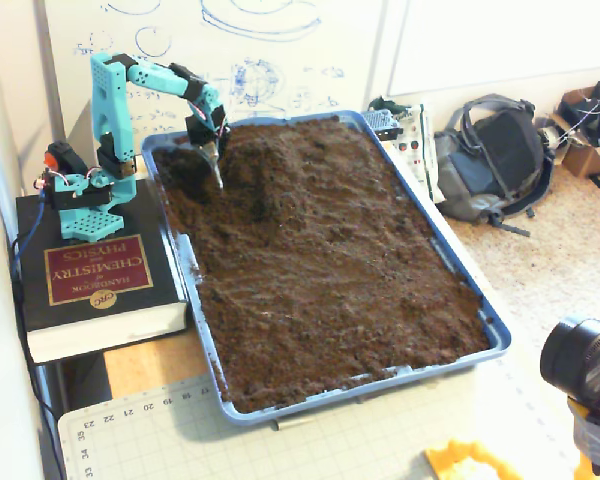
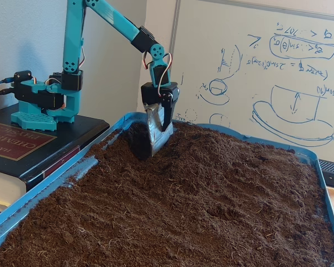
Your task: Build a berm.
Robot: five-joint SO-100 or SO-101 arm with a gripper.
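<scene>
Rising at the far end of the blue tray (image 1: pixel 495 335), the berm (image 1: pixel 265 165) is a low mound of dark crumbly soil, taller than the level soil (image 1: pixel 330 290) spread over the rest of the tray; in the lower fixed view the berm (image 2: pixel 181 147) sits just beside the tray's back left corner. Immediately beside it the gripper (image 1: pixel 217 172) points down, its metal scoop-like blade tip sunk into the soil at the mound's flank (image 2: pixel 154 146). Whether the jaws are open or closed cannot be told. The teal arm stands on a black chemistry handbook (image 1: pixel 95 285) beside the tray. A whiteboard (image 2: pixel 278 72) with blue sketches stands behind.
</scene>
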